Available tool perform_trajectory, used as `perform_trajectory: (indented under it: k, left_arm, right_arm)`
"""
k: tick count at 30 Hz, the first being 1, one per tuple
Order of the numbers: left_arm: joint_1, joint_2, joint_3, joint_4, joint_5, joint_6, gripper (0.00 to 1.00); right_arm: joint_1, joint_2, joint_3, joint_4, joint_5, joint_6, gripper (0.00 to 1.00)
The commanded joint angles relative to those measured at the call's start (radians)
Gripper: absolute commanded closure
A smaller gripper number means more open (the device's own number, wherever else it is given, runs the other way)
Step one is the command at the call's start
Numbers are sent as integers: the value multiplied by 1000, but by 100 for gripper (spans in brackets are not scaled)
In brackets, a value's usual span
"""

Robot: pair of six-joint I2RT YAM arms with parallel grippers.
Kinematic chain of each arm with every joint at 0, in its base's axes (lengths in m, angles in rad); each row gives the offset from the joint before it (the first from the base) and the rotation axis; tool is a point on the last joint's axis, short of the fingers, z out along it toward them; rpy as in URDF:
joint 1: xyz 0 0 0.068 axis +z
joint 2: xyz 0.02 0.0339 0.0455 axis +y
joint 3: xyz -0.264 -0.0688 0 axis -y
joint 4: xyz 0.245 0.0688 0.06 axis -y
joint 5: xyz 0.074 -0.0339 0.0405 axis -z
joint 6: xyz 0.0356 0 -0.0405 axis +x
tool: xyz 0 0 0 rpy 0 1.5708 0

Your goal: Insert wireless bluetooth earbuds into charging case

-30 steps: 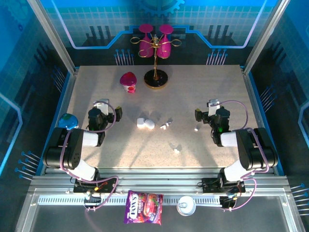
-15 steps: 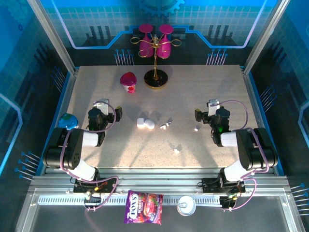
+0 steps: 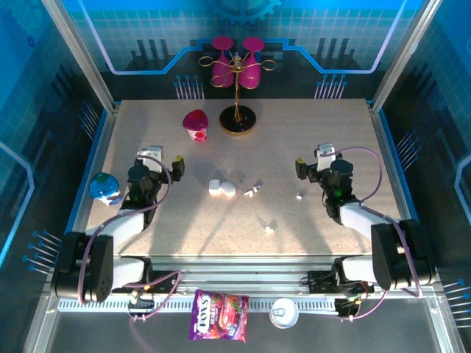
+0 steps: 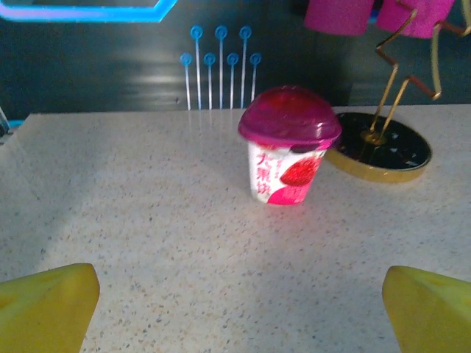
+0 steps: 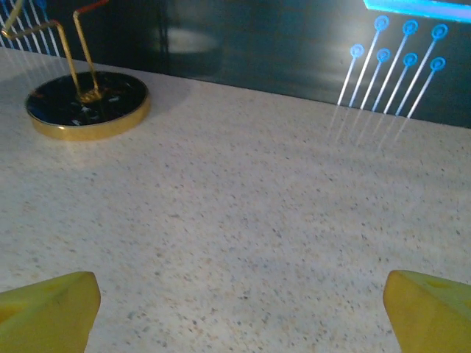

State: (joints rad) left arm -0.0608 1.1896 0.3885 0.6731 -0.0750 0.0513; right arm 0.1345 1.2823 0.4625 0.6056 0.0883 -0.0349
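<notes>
Top external: two white cases [image 3: 214, 187] [image 3: 229, 189], four loose earbuds [image 3: 250, 193] [image 3: 257, 184] [image 3: 299, 195] [image 3: 269, 229]; left claw [image 4: 239, 294], right claw [image 5: 239, 294] both wide, empty.

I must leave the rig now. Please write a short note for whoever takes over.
Left gripper: open, empty. Right gripper: open, empty.
Two white charging cases lie side by side mid-table; I cannot tell whether they are open or closed.
Earbuds lie loose on the table right of the cases, one near the right gripper, one closer to the near edge.
Done: nothing. Left: every earbud into a case.
</notes>
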Motion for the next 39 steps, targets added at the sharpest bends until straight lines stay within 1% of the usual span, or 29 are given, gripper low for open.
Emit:
perform_trajectory:
  k: [1, 6, 9, 11, 14, 17, 20, 25, 29, 32, 34, 36, 39]
  left_arm:
    - [-47, -78, 68, -193, -32, 30, 1]
    - [-166, -130, 146, -342, -9, 13, 1]
    - [-227, -127, 189, -413, 42, -12, 1]
    - [-258, -121, 213, -456, 79, -31, 1]
    - [-291, -115, 236, -505, 121, -61, 1]
    - [-296, -110, 236, -517, 166, -129, 1]
    - [-297, -108, 233, -531, 200, -162, 1]
    - [-296, -107, 230, -560, 201, -180, 1]
    - [-296, -114, 228, -582, 189, -176, 1]
    - [-297, -123, 219, -590, 177, -169, 1]
    - [-297, -127, 215, -593, 170, -167, 1]
    - [-297, -127, 213, -597, 167, -165, 1]
    - [-297, -129, 210, -606, 160, -163, 0]
  right_arm:
    - [56, -64, 87, -214, 29, -11, 0]
    - [191, -83, 154, -307, 10, 6, 0]
    - [304, -54, 183, -318, -1, 25, 0]
    - [387, -28, 201, -317, 16, 26, 0]
    - [490, 13, 226, -310, 40, 29, 0]
    - [571, 65, 245, -290, 48, 31, 0]
    - [640, 127, 269, -285, 69, 13, 0]
    - [702, 248, 307, -245, 55, -10, 0]
    - [703, 340, 336, -229, 49, -3, 1]
    - [703, 405, 352, -199, 42, 7, 9]
    - [699, 451, 368, -190, 38, 16, 11]
    - [698, 487, 387, -187, 32, 30, 17]
    - [694, 527, 411, -218, 40, 53, 23]
